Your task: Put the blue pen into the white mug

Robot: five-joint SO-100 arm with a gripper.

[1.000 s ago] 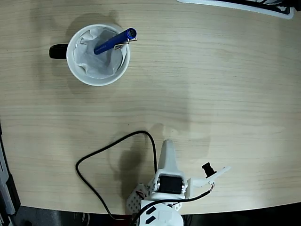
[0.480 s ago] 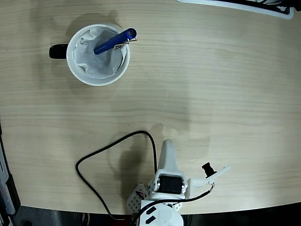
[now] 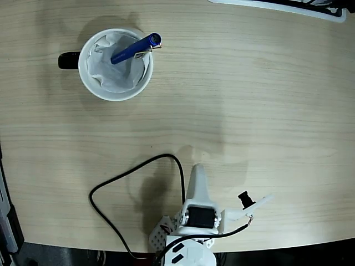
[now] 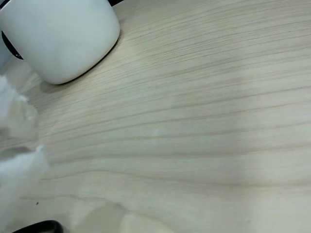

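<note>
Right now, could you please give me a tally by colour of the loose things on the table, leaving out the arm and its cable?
White: 1, the white mug, with white paper lining it
Blue: 1, the blue pen, standing tilted in the mug
Total: 2

The worktop (image 3: 249,100) is pale wood with fine lengthwise grain. The white mug (image 3: 115,64) has a black handle (image 3: 69,60) and white paper inside. The blue pen (image 3: 135,49) is glossy royal blue with a gold clip. The arm (image 3: 198,213) is white, its cable (image 3: 111,185) black.
</note>
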